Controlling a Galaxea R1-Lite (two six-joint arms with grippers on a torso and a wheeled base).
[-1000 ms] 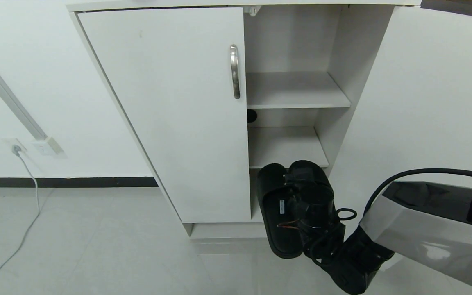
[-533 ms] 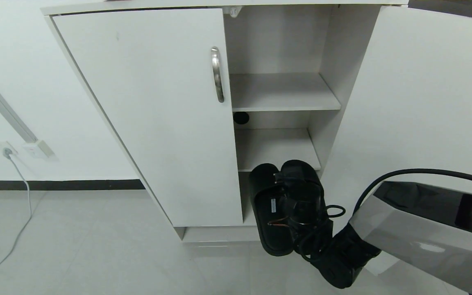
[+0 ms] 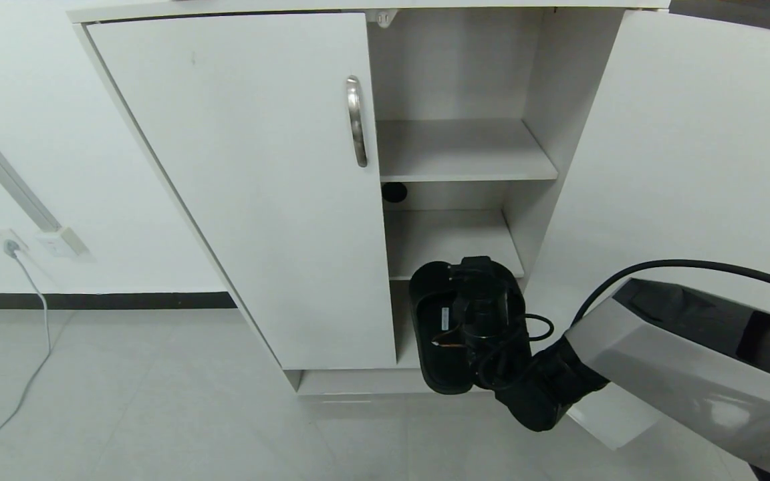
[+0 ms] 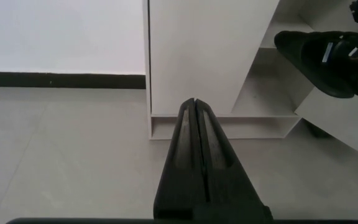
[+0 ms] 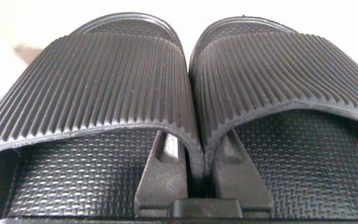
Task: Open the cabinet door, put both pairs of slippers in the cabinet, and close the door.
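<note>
The right gripper is nearly shut on a pair of black slippers. In the right wrist view its two fingers reach under the ribbed straps, one into each slipper, and pinch the two adjoining inner walls between them, so the pair hangs side by side and pressed together.

In the head view the slippers sit at the mouth of the cabinet's lowest compartment, just under the front edge of the lower shelf and beside the edge of the closed left door. Their heel ends reach down to the cabinet's base board. Whether they rest on the compartment floor or hang just above it I cannot tell, since the arm and the slippers hide that spot.

The right door stands swung open, with the right arm passing in front of it. The upper shelf is bare, and a small dark round thing, perhaps a hole, shows at the back beneath it. A metal handle runs upright on the closed door.

The left gripper has its fingers pressed flat together with nothing between them. It hangs over the tiled floor, well apart from the slippers, and points toward the cabinet's base.
</note>
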